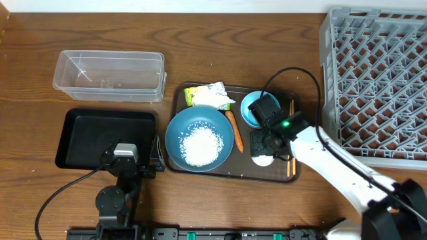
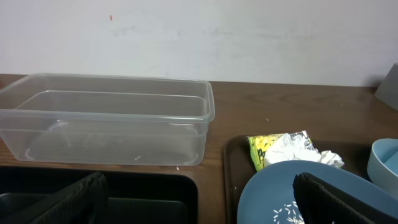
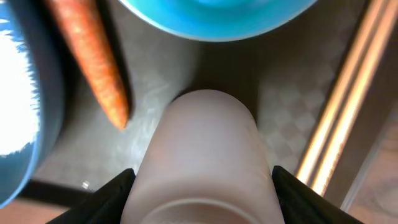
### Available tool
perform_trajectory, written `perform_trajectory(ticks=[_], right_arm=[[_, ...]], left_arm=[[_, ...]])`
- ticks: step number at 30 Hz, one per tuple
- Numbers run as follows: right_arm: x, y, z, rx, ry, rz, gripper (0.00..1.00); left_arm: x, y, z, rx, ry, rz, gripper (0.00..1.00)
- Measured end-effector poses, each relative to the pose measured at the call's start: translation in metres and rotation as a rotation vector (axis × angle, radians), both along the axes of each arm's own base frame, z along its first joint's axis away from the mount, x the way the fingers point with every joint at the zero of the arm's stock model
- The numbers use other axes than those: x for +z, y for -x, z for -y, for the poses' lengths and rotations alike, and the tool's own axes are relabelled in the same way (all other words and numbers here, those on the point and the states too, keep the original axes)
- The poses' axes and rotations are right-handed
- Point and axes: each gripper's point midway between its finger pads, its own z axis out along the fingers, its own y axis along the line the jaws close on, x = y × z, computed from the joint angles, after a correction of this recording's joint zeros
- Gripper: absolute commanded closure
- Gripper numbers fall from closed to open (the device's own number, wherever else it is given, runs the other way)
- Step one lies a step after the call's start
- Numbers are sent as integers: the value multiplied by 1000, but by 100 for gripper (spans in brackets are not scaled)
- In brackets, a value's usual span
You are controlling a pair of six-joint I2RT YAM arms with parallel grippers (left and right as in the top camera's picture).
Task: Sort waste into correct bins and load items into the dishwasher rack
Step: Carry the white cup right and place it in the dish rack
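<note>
At the near edge of the table, the left gripper (image 2: pixel 205 208) hangs spread wide and empty over the black tray (image 1: pixel 80 137), likely waiting for waste. Just beyond, on the brown tray (image 1: pixel 241 168), the right gripper (image 3: pixel 202 186) brackets the small white cup (image 3: pixel 205 143), a finger at each wall. They already squeeze it. The cup looks bound for the light-blue bowl. The carrot (image 1: pixel 234 130) lies between the large blue bowl (image 1: pixel 180 130) of rice (image 1: pixel 202 145) and the cup, with the chopsticks (image 1: pixel 291 133) on the cup's other side. Farther off sit the light-blue bowl (image 1: pixel 247 110), the crumpled wrapper (image 1: pixel 210 95), the clear container (image 1: pixel 110 53) and the grey dishwasher rack (image 1: pixel 380 80).
</note>
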Motion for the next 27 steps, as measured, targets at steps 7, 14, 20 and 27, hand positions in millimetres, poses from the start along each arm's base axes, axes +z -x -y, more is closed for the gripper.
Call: perform_trajectory(ticks=[7, 14, 20, 27], right_arm=[[86, -30, 16, -49, -79, 151, 48], [166, -60, 80, -243, -144, 352, 46], [210, -80, 156, -438, -142, 512, 45], [231, -88, 273, -712, -112, 654, 46]], left_arm=[[0, 0, 0, 0, 0, 0, 2], [0, 0, 0, 0, 0, 0, 3], [0, 0, 0, 0, 0, 1, 2], [0, 0, 0, 0, 0, 0, 2]])
